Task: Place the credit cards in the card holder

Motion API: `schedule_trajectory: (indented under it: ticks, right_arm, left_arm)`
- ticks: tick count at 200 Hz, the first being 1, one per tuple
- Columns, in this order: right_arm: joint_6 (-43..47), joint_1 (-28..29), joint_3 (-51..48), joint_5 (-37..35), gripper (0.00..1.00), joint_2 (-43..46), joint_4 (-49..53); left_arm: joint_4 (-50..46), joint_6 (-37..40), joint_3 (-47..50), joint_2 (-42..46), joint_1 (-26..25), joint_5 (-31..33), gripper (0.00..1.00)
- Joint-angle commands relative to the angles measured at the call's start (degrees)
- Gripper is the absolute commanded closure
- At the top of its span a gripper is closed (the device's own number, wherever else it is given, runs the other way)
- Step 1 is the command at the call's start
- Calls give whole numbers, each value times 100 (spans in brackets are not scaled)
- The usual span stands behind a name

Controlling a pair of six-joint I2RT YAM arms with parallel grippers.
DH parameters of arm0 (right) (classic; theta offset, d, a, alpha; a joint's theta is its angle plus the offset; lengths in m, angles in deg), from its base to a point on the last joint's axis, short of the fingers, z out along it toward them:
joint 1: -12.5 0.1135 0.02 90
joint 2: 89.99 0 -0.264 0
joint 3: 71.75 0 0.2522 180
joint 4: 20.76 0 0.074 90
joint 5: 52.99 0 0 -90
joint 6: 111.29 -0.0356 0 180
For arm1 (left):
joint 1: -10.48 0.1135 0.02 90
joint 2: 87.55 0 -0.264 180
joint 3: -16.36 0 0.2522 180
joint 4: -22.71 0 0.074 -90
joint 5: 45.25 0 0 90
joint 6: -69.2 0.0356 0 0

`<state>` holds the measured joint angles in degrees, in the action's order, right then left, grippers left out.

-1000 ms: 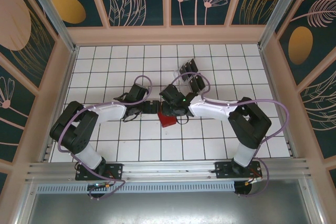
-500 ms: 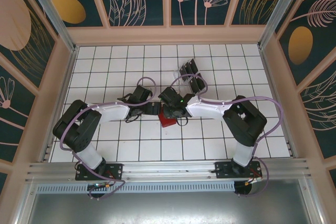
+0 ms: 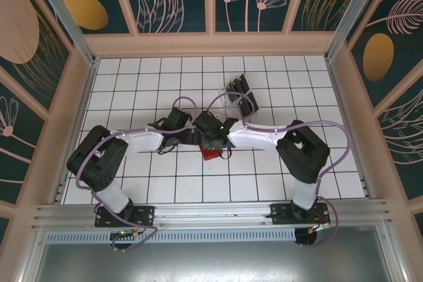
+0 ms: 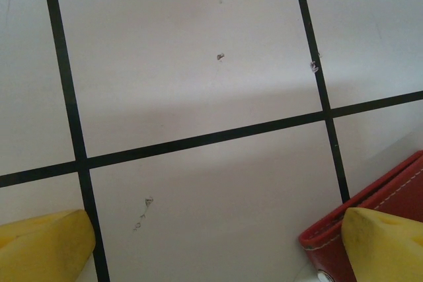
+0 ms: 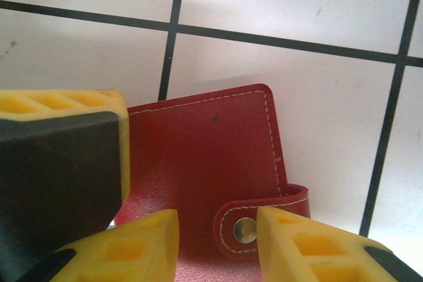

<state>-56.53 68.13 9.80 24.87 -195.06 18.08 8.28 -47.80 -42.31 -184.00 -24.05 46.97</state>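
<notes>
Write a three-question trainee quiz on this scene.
1. True or false: the wallet lies open.
2. What does the right hand straddle? A) the wallet's snap strap B) a pen C) a cup
3. Fill in: the jaws of the left hand stand ____.
Key: 1 false, it is snapped shut; 2 A; 3 open.

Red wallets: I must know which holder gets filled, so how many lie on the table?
1. The red stitched leather wallet lies flat on the white gridded table, near its middle, directly under the right gripper. Others may be hidden beneath it.
</notes>
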Motion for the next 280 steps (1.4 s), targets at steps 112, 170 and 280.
schedule_trajectory:
  ticks: [112, 170, 280]
  right_arm:
    - [167, 220, 551, -952, 91, -409, 809]
    - [174, 220, 603, -975, 100, -331, 815]
    - [68, 67, 295, -214, 100, -13, -30]
  left_arm:
    - [-192, -16, 298, -550, 54, -350, 1]
    - [-180, -15, 304, -560, 51, -366, 1]
    - [-136, -14, 346, -577, 53, -386, 1]
